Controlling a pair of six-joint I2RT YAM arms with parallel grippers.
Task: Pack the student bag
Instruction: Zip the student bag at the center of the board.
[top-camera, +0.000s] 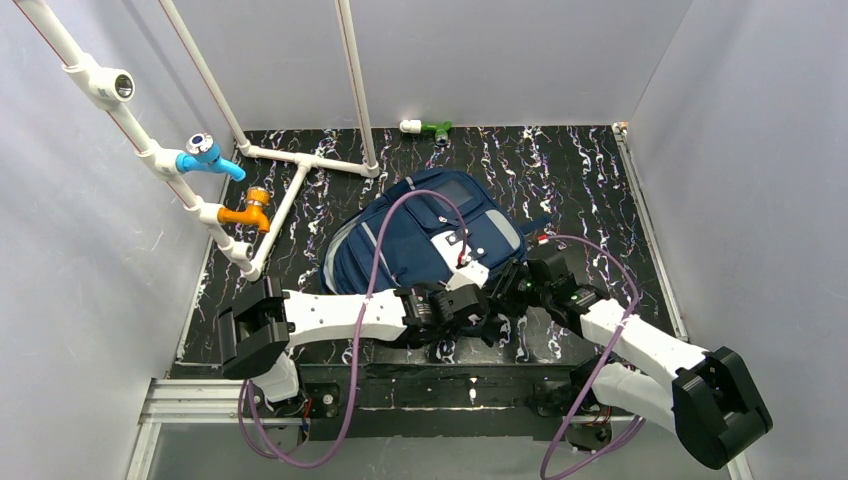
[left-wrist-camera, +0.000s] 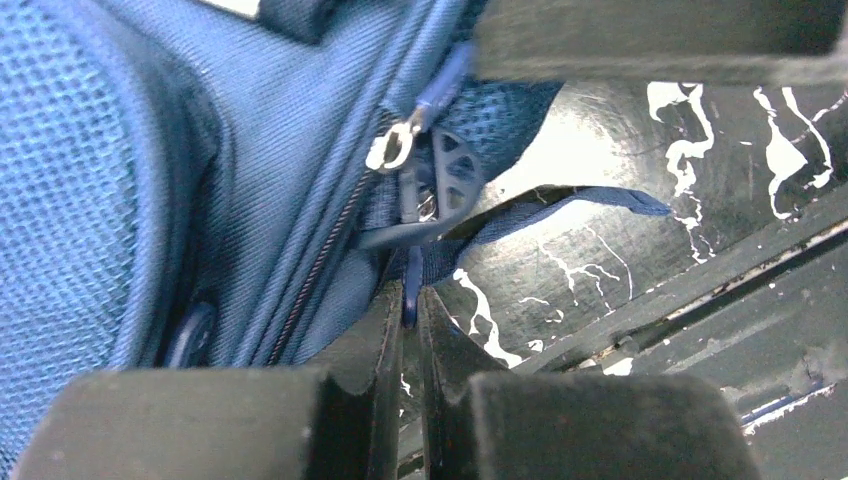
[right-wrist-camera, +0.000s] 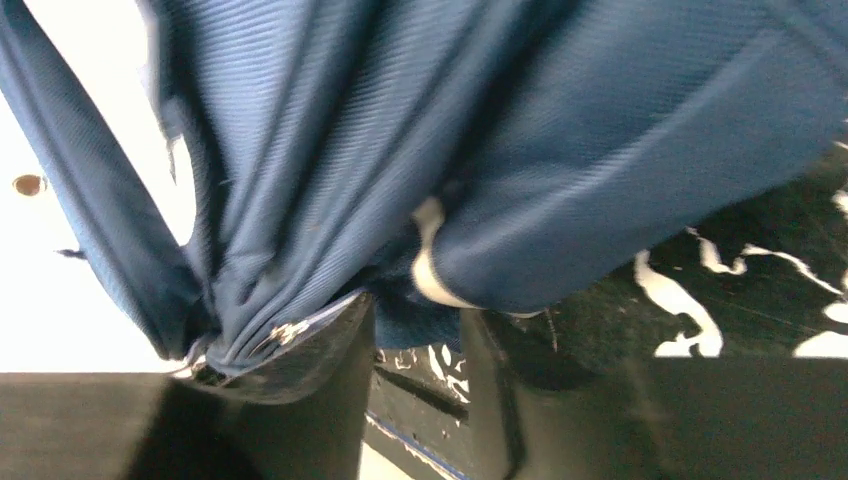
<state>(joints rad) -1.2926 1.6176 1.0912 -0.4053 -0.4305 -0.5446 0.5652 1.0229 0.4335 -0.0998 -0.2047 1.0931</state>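
- MID-TABLE, FROM ABOVE: My two arms cross the near end of the bag (top-camera: 420, 235). Both sets of fingertips are lost in the dark tangle there. The wrist views show mostly cloth at close range, and the bag's inside is hidden.
- The bag lies flat on the marbled table (top-camera: 590, 170), pockets and white patch (top-camera: 462, 252) facing up. Its rounded end points at the back wall. The long axis looks to run near to far, leaning a little right, but with the near end covered I cannot be sure.
- My left gripper (left-wrist-camera: 408, 315) is closed to a sliver. It pinches a thin blue strip (left-wrist-camera: 410, 292) at the bag's edge, just below a grey buckle (left-wrist-camera: 455, 175) and a metal zip pull (left-wrist-camera: 390, 150).
- My right gripper (right-wrist-camera: 415, 385) stands partly apart, with table showing through the gap. Bag cloth bunches over one finger (right-wrist-camera: 320, 400) and a fold hangs at the mouth of the gap. The two fingers are not closed on it.
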